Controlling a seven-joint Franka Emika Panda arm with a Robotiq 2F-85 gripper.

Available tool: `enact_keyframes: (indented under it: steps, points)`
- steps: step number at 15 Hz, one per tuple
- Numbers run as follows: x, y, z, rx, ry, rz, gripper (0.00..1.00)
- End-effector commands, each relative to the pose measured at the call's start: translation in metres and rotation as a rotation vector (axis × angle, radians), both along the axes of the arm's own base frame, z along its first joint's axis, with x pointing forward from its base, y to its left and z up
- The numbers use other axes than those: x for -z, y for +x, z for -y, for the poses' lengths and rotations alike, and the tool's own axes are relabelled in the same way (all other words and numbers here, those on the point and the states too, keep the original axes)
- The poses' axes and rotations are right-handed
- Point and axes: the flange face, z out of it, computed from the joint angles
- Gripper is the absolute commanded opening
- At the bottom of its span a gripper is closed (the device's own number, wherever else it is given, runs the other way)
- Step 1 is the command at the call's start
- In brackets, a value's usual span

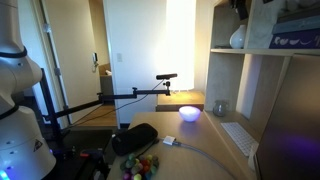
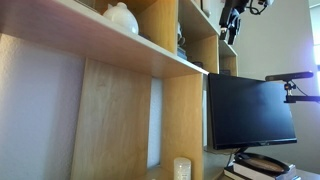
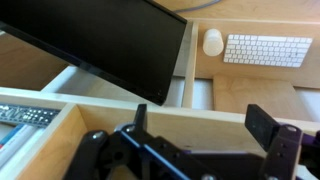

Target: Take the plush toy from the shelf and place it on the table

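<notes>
The plush toy does not show in any view. The pale-wood shelf (image 1: 262, 75) stands on the table (image 1: 205, 140); it also shows from below in an exterior view (image 2: 120, 95). My gripper (image 3: 203, 125) is open and empty in the wrist view, its two dark fingers spread above a shelf board (image 3: 100, 120). It looks down on the table (image 3: 250, 92). In an exterior view the gripper (image 2: 233, 18) hangs high beside the upper shelf compartments.
A white vase (image 1: 238, 38) stands on a shelf board, also in view from below (image 2: 122, 17). A black monitor (image 3: 100, 40), keyboard (image 3: 265, 50), white candle, glowing bowl (image 1: 189, 113), black pouch (image 1: 135, 138) and black arm stand (image 1: 135, 94) occupy the desk.
</notes>
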Motion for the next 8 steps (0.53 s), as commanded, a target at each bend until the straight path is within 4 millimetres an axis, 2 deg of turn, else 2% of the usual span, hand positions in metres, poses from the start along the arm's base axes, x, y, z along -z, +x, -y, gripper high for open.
enact_keyframes:
  steps: [1,8]
  points:
    - [0.005,0.008,-0.018,-0.065,-0.032,0.103,1.00]
    - [0.014,0.023,-0.032,-0.147,-0.034,0.290,1.00]
